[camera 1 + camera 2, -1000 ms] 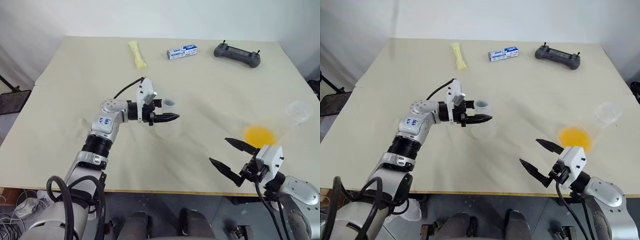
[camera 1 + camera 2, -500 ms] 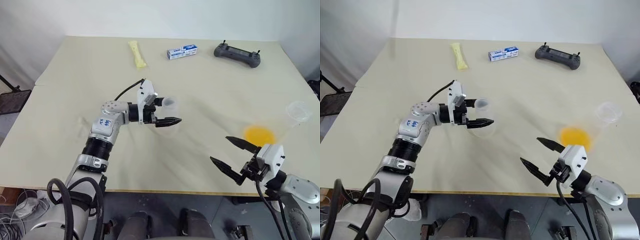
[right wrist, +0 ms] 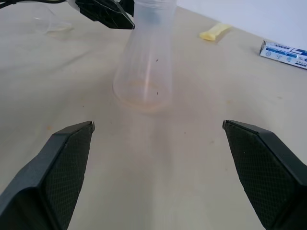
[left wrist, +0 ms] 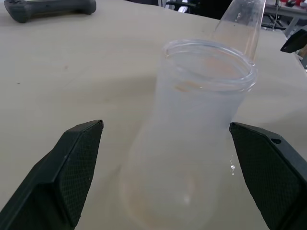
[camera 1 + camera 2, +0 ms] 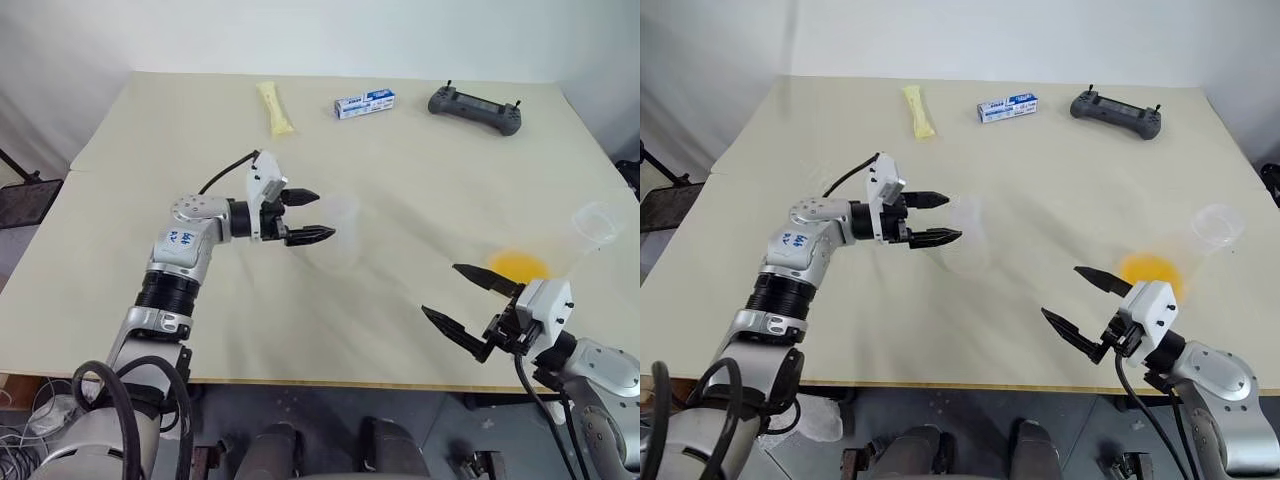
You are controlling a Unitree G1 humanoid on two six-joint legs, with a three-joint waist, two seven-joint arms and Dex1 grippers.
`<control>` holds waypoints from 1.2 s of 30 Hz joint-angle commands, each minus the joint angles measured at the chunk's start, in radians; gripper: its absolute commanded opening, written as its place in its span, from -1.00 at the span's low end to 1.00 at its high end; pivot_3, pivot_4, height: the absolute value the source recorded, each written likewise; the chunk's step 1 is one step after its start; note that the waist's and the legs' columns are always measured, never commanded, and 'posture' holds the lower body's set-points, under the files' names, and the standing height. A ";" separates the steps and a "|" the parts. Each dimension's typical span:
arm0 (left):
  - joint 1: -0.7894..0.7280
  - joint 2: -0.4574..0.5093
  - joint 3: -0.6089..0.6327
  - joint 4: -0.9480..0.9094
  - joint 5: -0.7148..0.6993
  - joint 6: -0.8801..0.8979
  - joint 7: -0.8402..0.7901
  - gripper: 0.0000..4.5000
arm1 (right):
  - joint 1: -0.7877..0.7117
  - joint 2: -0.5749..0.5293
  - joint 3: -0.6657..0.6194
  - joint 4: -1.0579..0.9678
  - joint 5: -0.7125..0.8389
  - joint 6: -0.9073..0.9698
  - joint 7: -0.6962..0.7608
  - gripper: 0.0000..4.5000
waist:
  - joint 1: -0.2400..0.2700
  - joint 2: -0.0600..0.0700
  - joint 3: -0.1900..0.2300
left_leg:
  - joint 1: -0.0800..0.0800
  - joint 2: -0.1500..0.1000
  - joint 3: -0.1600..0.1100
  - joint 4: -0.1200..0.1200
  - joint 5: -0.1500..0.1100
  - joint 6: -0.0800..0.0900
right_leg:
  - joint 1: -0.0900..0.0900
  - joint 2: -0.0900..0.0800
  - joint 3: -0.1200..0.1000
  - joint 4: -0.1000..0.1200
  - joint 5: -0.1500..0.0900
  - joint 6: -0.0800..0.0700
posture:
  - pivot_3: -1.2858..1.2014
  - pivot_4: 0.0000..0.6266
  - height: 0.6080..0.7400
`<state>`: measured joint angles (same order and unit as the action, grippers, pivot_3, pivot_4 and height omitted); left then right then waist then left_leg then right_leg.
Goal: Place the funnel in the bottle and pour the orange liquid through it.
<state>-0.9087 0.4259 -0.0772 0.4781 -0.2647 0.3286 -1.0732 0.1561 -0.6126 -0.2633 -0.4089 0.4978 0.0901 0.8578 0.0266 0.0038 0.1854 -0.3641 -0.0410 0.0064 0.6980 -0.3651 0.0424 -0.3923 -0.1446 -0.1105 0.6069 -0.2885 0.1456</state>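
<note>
**The light bottle could tip and spill**

By the front edge of the worktop (image 5: 420, 160), the right claw (image 5: 440, 289) is spread wide and holds nothing. Past it, near the right edge, the orange liquid (image 5: 520, 268) waits in a clear beaker (image 5: 598, 225). A wobbly lift could slop it.

In the middle stands the bottle (image 4: 192, 143). The funnel (image 4: 208, 64) seems to lie on the table behind the left arm, but it is very faint. The left claw (image 5: 325, 213), spread wide too, is just beside the bottle. One bump could knock it over.
</note>
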 commanded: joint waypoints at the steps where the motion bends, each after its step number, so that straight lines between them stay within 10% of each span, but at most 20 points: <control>1: -0.002 0.057 0.040 -0.041 -0.017 0.015 -0.025 0.99 | -0.011 -0.016 -0.017 -0.007 0.015 0.002 0.008 1.00 | -0.001 0.000 0.000 | 0.000 0.000 0.000 0.000 0.000 0.000 | 0.000 0.000 0.000 0.000 0.000 0.000 | 0.03 -0.52 1.00; 14: 0.387 0.300 0.401 -0.445 -0.168 0.110 0.063 0.99 | -0.099 -0.052 0.015 0.059 0.039 0.042 0.098 1.00 | -0.009 0.001 0.000 | 0.000 0.001 -0.001 0.000 0.000 0.000 | -0.001 -0.001 0.002 0.001 0.000 0.000 | 0.03 -0.52 1.00; 25: 1.032 0.150 0.906 -0.769 -0.234 0.024 0.311 0.99 | -0.267 -0.073 0.087 0.212 0.038 0.056 0.223 1.00 | -0.001 0.001 0.000 | 0.000 0.001 -0.006 0.000 -0.001 -0.001 | 0.002 -0.003 0.006 -0.002 0.000 0.000 | 0.03 -0.52 1.00; 36: 1.091 0.112 0.895 -0.682 -0.186 -0.104 0.431 0.99 | -0.345 -0.071 0.121 0.281 0.026 0.049 0.270 1.00 | -0.001 0.002 0.000 | 0.000 0.000 -0.007 0.000 -0.001 -0.001 | 0.002 -0.003 0.006 -0.002 0.000 -0.001 | 0.03 -0.52 1.00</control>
<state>0.1945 0.5181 0.8266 -0.2264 -0.4665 0.2595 -0.6516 -0.1843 -0.6737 -0.1297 -0.1119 0.5202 0.1537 1.1201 0.0255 0.0054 0.1857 -0.3640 -0.0405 -0.0004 0.6980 -0.3663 0.0409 -0.3907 -0.1476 -0.1049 0.6046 -0.2888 0.1449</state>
